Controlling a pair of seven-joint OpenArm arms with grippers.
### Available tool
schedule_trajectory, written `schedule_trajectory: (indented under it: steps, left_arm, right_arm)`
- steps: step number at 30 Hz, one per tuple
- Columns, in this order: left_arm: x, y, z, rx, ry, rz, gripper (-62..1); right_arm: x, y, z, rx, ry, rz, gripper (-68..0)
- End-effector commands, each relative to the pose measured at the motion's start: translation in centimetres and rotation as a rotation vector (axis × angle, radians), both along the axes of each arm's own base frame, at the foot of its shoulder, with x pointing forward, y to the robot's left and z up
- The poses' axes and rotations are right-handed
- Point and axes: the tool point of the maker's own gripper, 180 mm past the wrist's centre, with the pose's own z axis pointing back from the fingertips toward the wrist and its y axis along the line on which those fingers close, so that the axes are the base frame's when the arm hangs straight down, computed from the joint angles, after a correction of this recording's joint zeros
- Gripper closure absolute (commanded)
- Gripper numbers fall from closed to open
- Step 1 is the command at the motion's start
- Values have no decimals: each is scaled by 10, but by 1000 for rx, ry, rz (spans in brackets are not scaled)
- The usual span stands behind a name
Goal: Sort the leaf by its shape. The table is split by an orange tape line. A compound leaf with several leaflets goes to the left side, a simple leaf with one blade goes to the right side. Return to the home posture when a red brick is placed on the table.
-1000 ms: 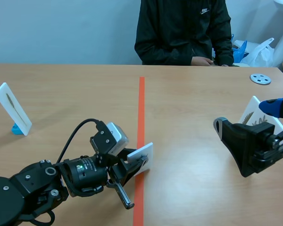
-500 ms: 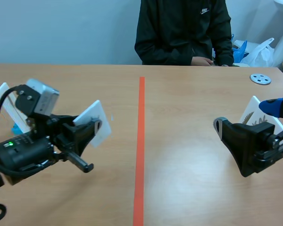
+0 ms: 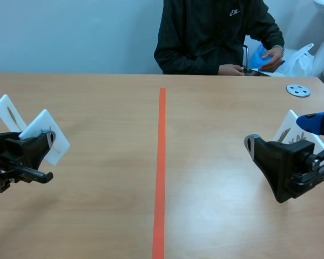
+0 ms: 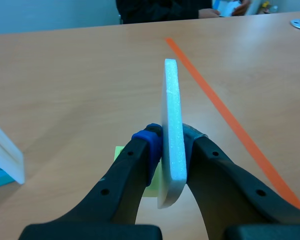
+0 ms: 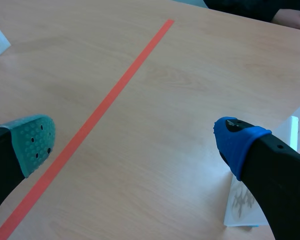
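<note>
Hidden: the white foam leaf card (image 3: 45,134) turns only its thin edge to my left wrist view. In the scene view my finger covers its print, so I cannot tell the leaf shape.
Cut off: my left arm runs off the scene's left edge. Only the gripper and a short stretch of arm show.
Left gripper (image 4: 171,144): clamped on the foam card, one finger against each face, with the card tilted. I cannot tell whether it clears the table.
Card position: left of the orange tape line (image 3: 161,162) and well apart from it, just right of a white card on a blue stand (image 3: 8,114).
Right gripper (image 5: 137,137): fingers spread wide with nothing between them, low over the near right side.
Right-side card: a white card printed with many leaflets (image 3: 290,131) stands just beyond my right gripper, partly blocked by it.
Far edge: a person in a black jacket (image 3: 210,35) sits there.
</note>
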Motion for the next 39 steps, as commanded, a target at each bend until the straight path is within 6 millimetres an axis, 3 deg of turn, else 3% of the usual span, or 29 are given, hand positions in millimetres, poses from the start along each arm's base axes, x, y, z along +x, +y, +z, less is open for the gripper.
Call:
schedule_trajectory:
  steps: [1,10,27,39]
  left_arm:
    - [5,-1,7,-20,-31,17,-34]
    - [15,20,5,12,-38,119,-34]
    - [55,83,-42,32,34,296,-34]
    - [56,110,-64,10,45,382,-34]
  right_arm:
    - [5,0,13,-1,-43,5,-679]
    - [5,0,13,-1,-43,5,-679]
    - [5,0,13,-1,-43,5,-679]
    - [5,0,13,-1,-43,5,-679]
